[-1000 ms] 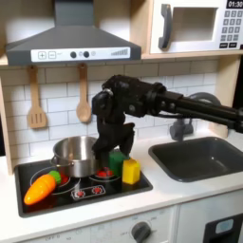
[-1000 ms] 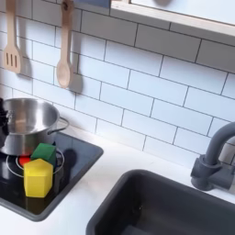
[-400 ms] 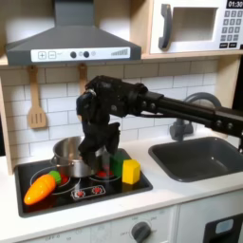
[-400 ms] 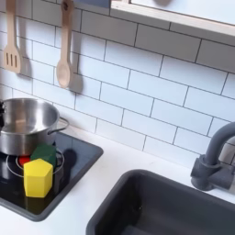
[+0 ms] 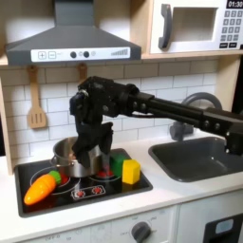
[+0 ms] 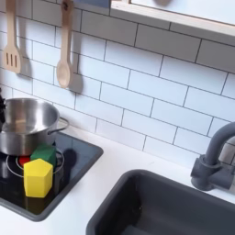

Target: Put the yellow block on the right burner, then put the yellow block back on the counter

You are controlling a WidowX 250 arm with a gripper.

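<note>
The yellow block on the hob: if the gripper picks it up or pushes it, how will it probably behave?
The yellow block looks like stiff plastic, so probably rigid and light. Its flat faces suggest sliding on the black hob, not rolling. Smooth sides may slip.

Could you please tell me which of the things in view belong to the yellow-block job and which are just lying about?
Belonging to the job:
- yellow block, standing on the black hob's right edge, beside the right burner
- counter
- gripper, hanging over the hob near the pot

Just lying about:
- green block
- steel pot
- toy carrot
- sink
- wooden utensils on the wall
</note>
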